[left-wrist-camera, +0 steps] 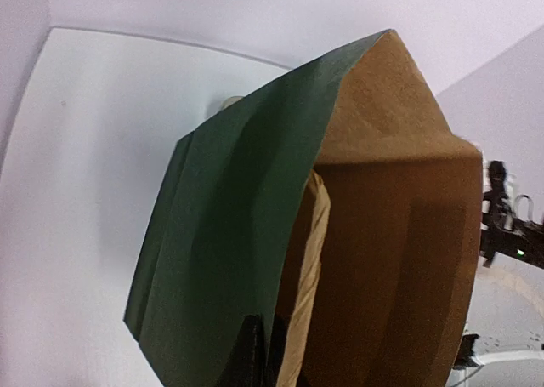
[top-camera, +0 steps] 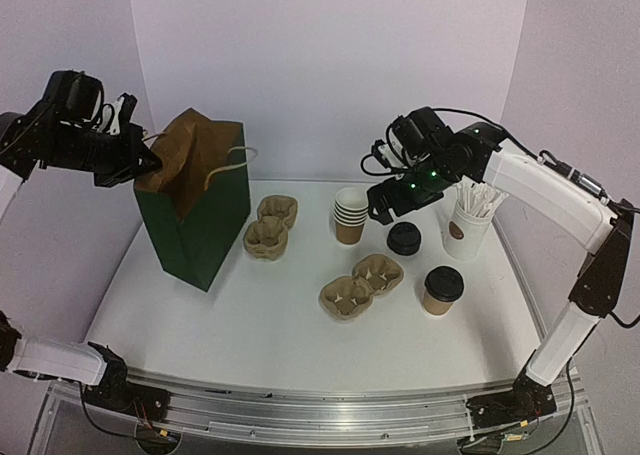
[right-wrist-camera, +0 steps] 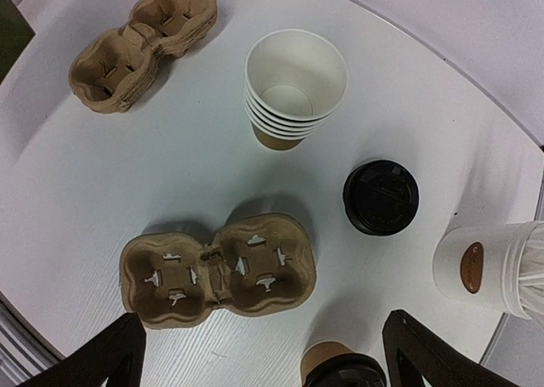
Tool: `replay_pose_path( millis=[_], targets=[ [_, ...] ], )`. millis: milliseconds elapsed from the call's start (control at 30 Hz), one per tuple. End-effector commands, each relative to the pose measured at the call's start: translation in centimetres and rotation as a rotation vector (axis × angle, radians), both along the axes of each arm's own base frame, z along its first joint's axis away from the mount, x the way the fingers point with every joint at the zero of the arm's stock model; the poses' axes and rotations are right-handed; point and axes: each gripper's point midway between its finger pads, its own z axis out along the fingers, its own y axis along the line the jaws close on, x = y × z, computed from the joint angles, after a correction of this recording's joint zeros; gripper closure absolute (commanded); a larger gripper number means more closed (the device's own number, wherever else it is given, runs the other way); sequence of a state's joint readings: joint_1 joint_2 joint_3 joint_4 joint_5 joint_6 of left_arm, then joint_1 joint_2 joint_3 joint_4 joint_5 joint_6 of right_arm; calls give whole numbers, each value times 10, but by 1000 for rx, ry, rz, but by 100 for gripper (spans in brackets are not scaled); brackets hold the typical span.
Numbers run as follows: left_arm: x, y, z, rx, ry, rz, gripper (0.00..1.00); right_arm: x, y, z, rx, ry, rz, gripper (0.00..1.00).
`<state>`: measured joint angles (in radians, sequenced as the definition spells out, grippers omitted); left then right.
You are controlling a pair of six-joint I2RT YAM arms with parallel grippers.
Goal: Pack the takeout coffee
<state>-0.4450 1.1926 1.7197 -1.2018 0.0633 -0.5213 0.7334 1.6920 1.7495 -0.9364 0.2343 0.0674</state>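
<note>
The takeout coffee (top-camera: pixel 441 290), a small kraft cup with a black domed lid, stands on the table at the right; its top shows at the bottom edge of the right wrist view (right-wrist-camera: pixel 342 371). My right gripper (top-camera: pixel 383 207) hangs open and empty high above the table, behind and to the left of the cup; its fingers spread wide in its wrist view (right-wrist-camera: pixel 265 361). My left gripper (top-camera: pixel 140 165) is shut on the top edge of the green paper bag (top-camera: pixel 195 210), holding its mouth open. In the left wrist view its fingers (left-wrist-camera: pixel 252 353) pinch the bag wall (left-wrist-camera: pixel 229 234), and the brown inside shows.
A loose black lid (top-camera: pixel 404 238), a stack of open kraft cups (top-camera: pixel 350 215) and a white cup of wrapped sticks (top-camera: pixel 467 225) stand behind the coffee. One pulp carrier (top-camera: pixel 361 285) lies left of the coffee, another (top-camera: pixel 272 225) beside the bag.
</note>
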Motion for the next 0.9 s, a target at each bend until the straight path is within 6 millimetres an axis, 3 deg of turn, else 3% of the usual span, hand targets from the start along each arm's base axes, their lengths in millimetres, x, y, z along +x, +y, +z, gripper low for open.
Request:
replay_pose_path(
  millis=[0, 200, 367, 533, 733, 867],
  targets=[
    [-2, -40, -3, -165, 18, -153, 100, -4, 3, 3, 48, 22, -13, 3],
    [-10, -51, -11, -218, 18, -221, 100, -2, 2, -4, 28, 29, -20, 4],
    [-7, -55, -28, -215, 43, -232, 100, -7, 2, -30, 5, 94, -25, 4],
    [-1, -65, -43, -236, 57, -261, 100, -18, 2, -82, -47, 202, -14, 9],
    [-2, -59, -48, -213, 22, -252, 100, -28, 20, -131, -89, 232, 59, 11],
    [-1, -63, -56, -212, 47, -270, 100, -24, 30, -163, -127, 246, 83, 13]
  ],
)
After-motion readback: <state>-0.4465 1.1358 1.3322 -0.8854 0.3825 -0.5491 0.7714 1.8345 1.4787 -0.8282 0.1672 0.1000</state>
